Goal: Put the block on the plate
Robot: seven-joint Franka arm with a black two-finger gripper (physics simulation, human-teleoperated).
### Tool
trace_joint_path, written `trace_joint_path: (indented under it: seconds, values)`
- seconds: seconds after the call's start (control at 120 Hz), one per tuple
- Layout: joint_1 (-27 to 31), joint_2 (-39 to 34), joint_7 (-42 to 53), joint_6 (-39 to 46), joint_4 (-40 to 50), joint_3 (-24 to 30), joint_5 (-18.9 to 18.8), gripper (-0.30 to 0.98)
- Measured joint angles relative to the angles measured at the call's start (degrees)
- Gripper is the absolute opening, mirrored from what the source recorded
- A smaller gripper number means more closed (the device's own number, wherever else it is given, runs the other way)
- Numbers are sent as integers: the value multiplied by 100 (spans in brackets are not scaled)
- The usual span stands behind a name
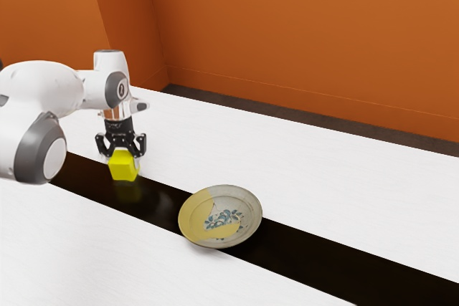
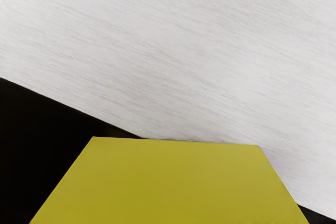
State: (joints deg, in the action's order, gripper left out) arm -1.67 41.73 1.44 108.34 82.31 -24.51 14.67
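Orange wall (image 1: 301, 34) beyond far edge of white table (image 1: 337, 191). Yellow block (image 1: 123, 165) pinched between both fingers of gripper (image 1: 122, 158), at dark strip (image 1: 323, 256), well apart from plate; probably gripped by sides to leave underside free for setting down. Plate (image 1: 251, 202) face up across strip's long edges, ready to receive; inside, painted blue flowers, no block.

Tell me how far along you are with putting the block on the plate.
Done: the claw has reached the yellow block and looks closed on it. In hand: the block, over the dark strip; whether it is fully lifted, I can't say for certain. Left: carry it to the plate, set it down and let go.
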Motion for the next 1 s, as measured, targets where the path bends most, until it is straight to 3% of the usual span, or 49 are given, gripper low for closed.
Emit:
trace_joint_path:
  seconds: [0.408,0.642,0.833,1.0]
  values:
    - [-252,-1058,8,-345,-112,166,-211,42]
    - [-536,-1548,10,-470,47,876,-347,42]
    - [-701,-2405,6,-462,958,1416,-383,42]
    - [-735,-2550,1,-452,1113,1948,-397,42]
